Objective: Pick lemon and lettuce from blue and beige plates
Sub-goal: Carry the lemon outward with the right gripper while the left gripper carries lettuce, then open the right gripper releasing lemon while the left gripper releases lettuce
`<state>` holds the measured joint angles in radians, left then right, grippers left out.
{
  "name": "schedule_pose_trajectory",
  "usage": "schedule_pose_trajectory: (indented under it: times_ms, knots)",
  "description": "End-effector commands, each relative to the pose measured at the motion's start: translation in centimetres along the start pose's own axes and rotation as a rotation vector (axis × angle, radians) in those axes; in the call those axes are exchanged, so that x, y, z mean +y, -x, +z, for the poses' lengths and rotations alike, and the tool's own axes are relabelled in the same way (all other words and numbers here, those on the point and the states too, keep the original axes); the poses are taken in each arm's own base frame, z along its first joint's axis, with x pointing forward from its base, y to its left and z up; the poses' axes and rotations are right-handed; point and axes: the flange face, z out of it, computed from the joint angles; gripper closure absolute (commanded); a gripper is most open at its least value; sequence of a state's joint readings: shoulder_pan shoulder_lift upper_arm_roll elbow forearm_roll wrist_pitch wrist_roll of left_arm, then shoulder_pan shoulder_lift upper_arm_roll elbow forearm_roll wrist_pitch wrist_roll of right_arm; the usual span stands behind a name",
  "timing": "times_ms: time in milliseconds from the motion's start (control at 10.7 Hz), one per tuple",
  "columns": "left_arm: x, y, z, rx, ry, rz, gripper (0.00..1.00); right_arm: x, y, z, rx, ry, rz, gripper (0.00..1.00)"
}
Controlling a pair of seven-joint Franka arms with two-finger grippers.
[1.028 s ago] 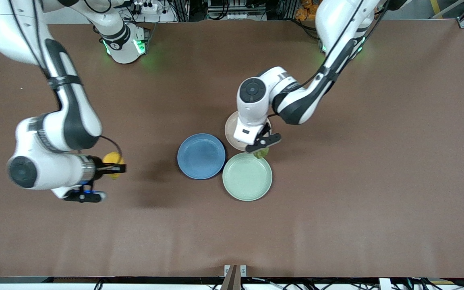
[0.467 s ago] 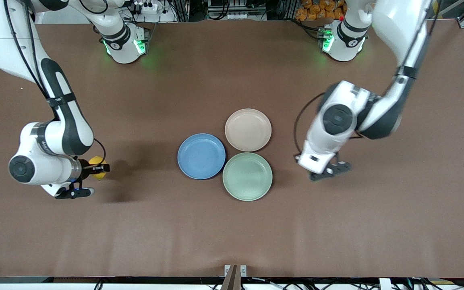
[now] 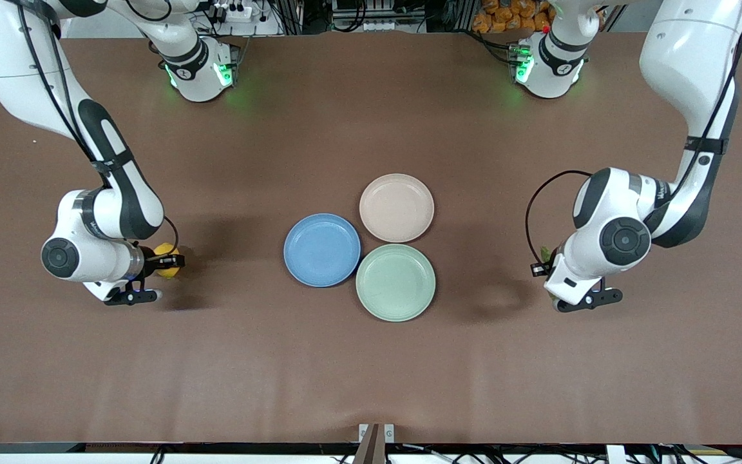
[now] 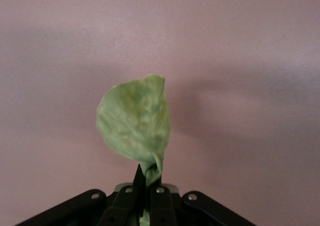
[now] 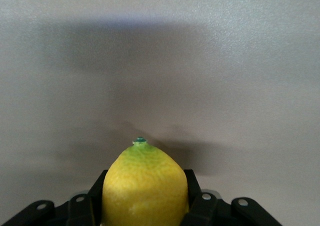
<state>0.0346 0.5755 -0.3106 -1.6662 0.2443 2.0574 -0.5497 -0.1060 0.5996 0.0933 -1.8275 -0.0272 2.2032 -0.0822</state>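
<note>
So the right gripper (image 5: 145,206) had its jaws clamped on the small oval yellow lemon (image 5: 145,183) with the greenish tip, a finger on each flank of its widest part. In the front view that put the lemon (image 3: 166,252) at the middle left of the frame, low over bare brown table (image 3: 371,361), well apart from the plates.

The left gripper (image 4: 146,188) had its jaws pinched together on the twisted stem end of the wrinkled pale green lettuce leaf (image 4: 135,123), with the blade of the leaf sticking out free past the fingertips. In the front view only a sliver of green (image 3: 545,252) showed beside the wrist, at the middle right of the frame, also over bare table.

Both the round matte blue plate (image 3: 322,250) and the pale beige plate (image 3: 397,207) sat bare mid-frame, with the mint-green plate (image 3: 395,281) touching them.

My take: the lemon looked firm and smooth, so probably a bit slippery, and a grip across the belly seems right. The leaf looked light, floppy and easy to tear, so the bunched stem is the safest hold.
</note>
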Motion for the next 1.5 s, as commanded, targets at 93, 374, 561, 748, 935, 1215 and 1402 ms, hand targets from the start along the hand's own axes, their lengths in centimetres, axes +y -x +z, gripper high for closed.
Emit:
schedule_pose_trajectory:
  times_ms: [93,374,561,748,935,1215,1402]
  knots:
    - [0.5,-0.3,2.2,0.005,-0.029,0.042,0.38,0.2,1.0,-3.6,-0.017,-0.007,0.012,0.00]
    - [-0.2,-0.5,-1.5,0.061,-0.021,0.026,0.00,0.3,0.0,-15.3,-0.047,-0.009,0.005,0.00]
    - [-1.8,-0.5,-6.0,0.124,-0.027,0.022,0.00,2.5,1.7,-23.9,-0.009,0.002,0.047,0.00]
    - [-4.8,-0.4,-10.7,0.168,-0.021,0.064,0.00,2.0,4.3,-29.6,0.073,0.025,0.051,0.00]
    - [-6.3,0.8,-15.7,0.192,-0.008,0.092,0.00,0.7,6.7,-33.2,0.100,0.036,0.044,0.00]
    - [-7.5,3.3,-23.9,0.134,0.060,0.083,0.00,-0.5,11.0,-38.6,0.149,0.046,0.040,0.00]
    - [-8.8,5.3,-27.7,0.176,0.048,0.090,0.00,0.0,12.0,-40.1,0.171,0.054,0.045,0.00]
